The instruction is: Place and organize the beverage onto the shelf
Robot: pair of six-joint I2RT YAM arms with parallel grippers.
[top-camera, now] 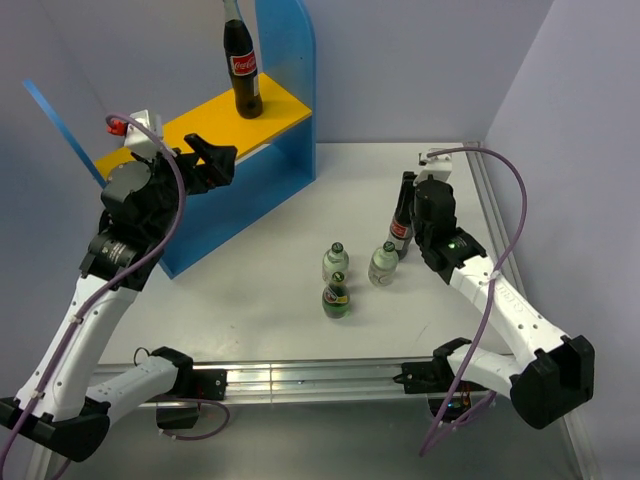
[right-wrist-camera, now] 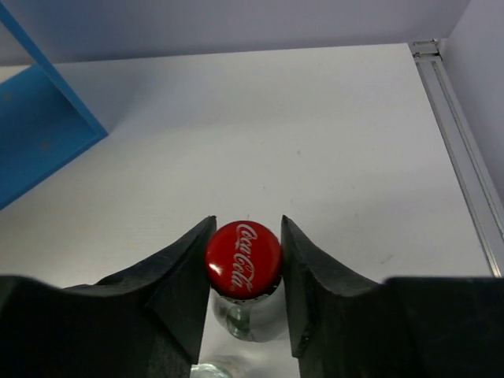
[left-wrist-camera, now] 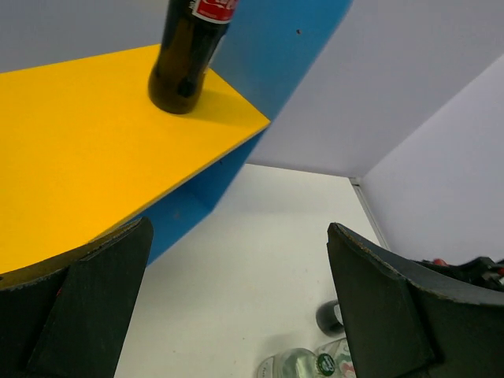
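My white table (top-camera: pixel 250 320) fills the middle of the overhead view. Pale grey walls (top-camera: pixel 420 60) close it in from 12 round to 3 o'clock. An aluminium rail (top-camera: pixel 300 381) runs along its edge at 6 o'clock. In my right wrist view, a metal strip (right-wrist-camera: pixel 463 153) borders the table at 3 o'clock.

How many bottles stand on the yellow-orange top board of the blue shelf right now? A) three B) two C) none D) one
D: a single tall dark cola bottle with a red label stands on the yellow-orange top board.
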